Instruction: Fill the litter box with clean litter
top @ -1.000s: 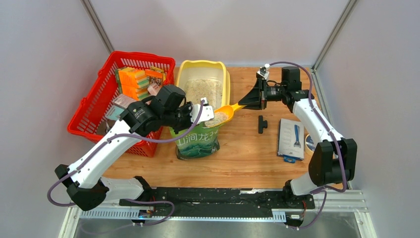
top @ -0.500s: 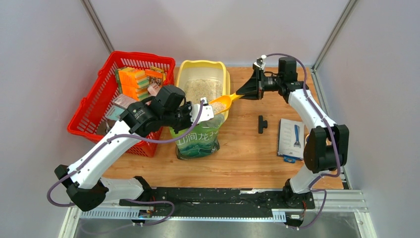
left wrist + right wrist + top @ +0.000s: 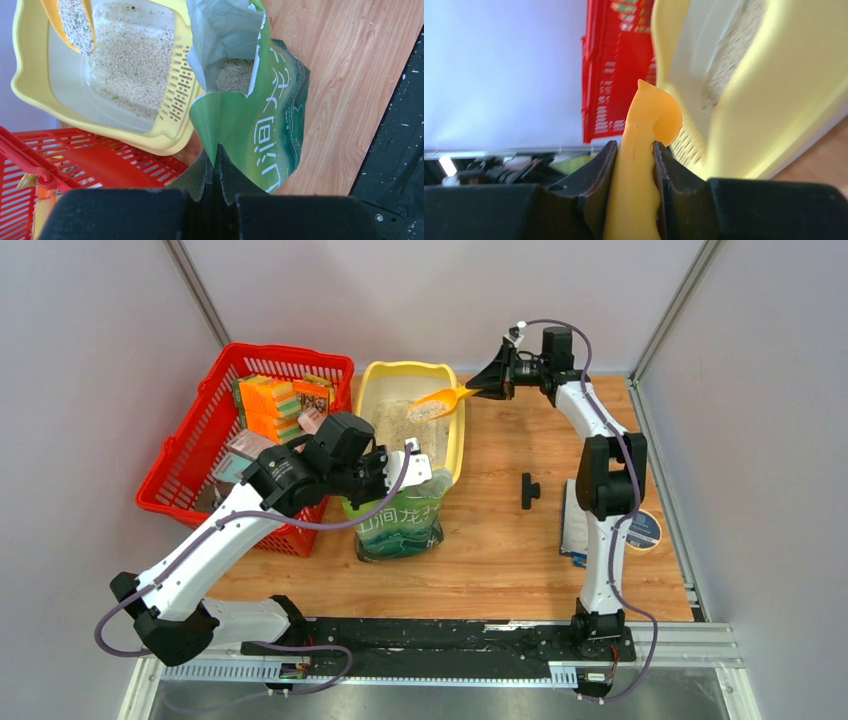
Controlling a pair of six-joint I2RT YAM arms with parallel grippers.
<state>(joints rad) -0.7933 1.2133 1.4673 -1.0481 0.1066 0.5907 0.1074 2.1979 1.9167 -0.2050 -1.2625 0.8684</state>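
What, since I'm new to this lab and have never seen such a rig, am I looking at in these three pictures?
These are two robot arms bolted to a wooden table. The wide picture looks down from above; the other two come from a camera on each wrist. The left gripper is pinched shut on the green pouch, holding its mouth open. The right gripper clamps an orange scoop, loaded with clean litter, above the litter box, which holds some too. A red basket of packages and a black part sit on the table.
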